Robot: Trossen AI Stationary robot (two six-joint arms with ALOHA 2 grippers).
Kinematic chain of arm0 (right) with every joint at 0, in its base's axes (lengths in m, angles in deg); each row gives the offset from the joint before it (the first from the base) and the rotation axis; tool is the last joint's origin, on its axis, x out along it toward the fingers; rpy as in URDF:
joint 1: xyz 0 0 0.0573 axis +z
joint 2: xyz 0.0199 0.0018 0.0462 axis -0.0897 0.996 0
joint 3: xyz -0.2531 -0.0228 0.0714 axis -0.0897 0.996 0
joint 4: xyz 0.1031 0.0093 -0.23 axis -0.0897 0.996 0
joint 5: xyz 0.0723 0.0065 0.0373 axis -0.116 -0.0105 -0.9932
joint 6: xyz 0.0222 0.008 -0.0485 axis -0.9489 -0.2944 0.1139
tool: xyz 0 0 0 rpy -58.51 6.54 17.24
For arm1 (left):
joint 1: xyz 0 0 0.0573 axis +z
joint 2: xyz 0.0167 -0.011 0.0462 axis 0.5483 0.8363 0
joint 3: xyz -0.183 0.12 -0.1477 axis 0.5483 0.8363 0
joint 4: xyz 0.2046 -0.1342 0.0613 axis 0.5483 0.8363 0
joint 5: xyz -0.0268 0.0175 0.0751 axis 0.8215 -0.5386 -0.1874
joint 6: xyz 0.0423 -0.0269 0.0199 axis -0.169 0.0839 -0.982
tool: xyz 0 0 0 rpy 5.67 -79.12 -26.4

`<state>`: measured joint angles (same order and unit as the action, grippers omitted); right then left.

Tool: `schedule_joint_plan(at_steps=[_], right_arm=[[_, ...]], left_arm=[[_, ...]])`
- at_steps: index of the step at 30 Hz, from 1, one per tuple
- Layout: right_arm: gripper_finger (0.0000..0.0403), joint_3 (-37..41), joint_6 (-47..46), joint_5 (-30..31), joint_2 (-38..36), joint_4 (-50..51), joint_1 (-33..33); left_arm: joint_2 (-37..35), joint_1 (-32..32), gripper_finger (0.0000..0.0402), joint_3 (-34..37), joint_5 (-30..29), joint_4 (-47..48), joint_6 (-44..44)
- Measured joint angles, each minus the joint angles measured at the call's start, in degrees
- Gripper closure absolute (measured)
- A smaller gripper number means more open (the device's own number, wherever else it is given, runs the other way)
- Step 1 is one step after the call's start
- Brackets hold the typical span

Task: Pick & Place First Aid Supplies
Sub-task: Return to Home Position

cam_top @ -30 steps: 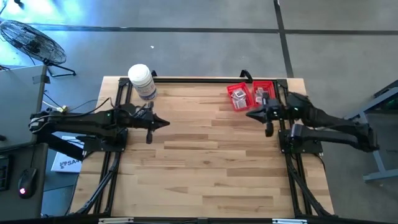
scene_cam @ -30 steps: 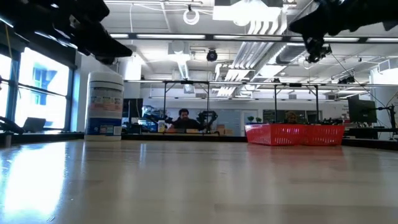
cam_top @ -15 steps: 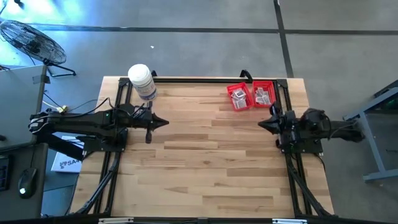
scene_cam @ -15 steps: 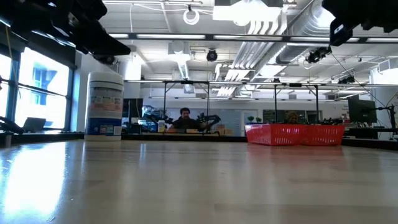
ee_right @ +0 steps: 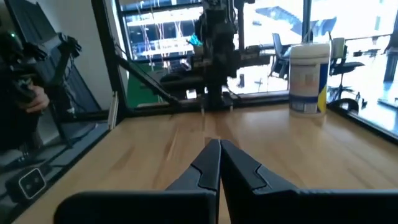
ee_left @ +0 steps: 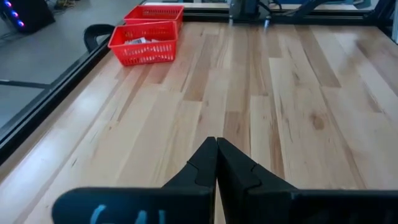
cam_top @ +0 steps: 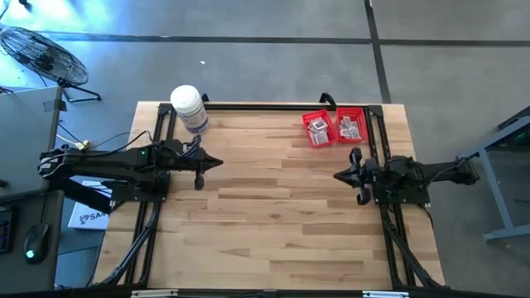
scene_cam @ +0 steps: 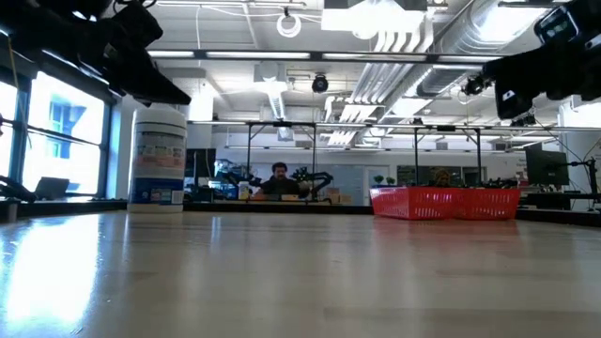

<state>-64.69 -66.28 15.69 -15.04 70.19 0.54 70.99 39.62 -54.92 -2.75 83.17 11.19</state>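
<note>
With the packets (cam_top: pixel 318 128) in the red baskets (cam_top: pixel 309 117) upper right, we judged the left hand (cam_top: pixel 217 163) and right hand (cam_top: pixel 339 175), both closed and empty, parked.

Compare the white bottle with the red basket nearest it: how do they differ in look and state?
The white bottle stands tall and narrow; the red basket sits low and wide. The bottle is capped and labelled; the basket is open-topped mesh. The basket shows small packets inside; the bottle hides its contents. Both stand near the far edge of the table.
</note>
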Motion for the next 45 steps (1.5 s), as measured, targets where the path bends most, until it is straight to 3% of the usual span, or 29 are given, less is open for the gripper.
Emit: schedule_joint_plan(at_steps=[8, 16, 22, 29, 34, 40, 45], right_arm=[[0.0397, 0.29, -5.66, -0.41, 0.37, 0.25, -0.02], [0.0396, 0.29, -2.53, -0.48, 0.40, 0.41, -0.02], [0.0396, 0.29, -2.56, -0.48, 0.40, 0.50, -0.02], [0.0395, 0.29, -2.58, -0.48, 0.40, 0.58, -0.02], [0.0394, 0.27, -2.58, -0.46, 0.40, 0.60, -0.02], [0.0398, 0.29, -2.58, -0.46, 0.40, 0.63, -0.02], [0.0396, 0.29, -2.58, -0.45, 0.40, 0.63, -0.04]], left_arm=[[0.00, 0.00, 0.0401, 0.00, -0.17, -0.88, 0.00], [0.00, 0.00, 0.0401, 0.00, -0.31, -1.24, -0.02], [0.01, 0.02, 0.0401, 0.00, -5.86, -1.66, 0.00], [0.00, 0.00, 0.0401, 0.05, -4.63, -1.79, -0.35], [-0.64, 0.02, 0.0401, 4.98, -2.67, -10.03, 0.46], [-6.99, 0.07, 0.0401, 7.34, -9.08, -11.38, -4.13], [-12.34, 0.04, 0.0401, 8.15, 1.50, -10.94, -3.08]])
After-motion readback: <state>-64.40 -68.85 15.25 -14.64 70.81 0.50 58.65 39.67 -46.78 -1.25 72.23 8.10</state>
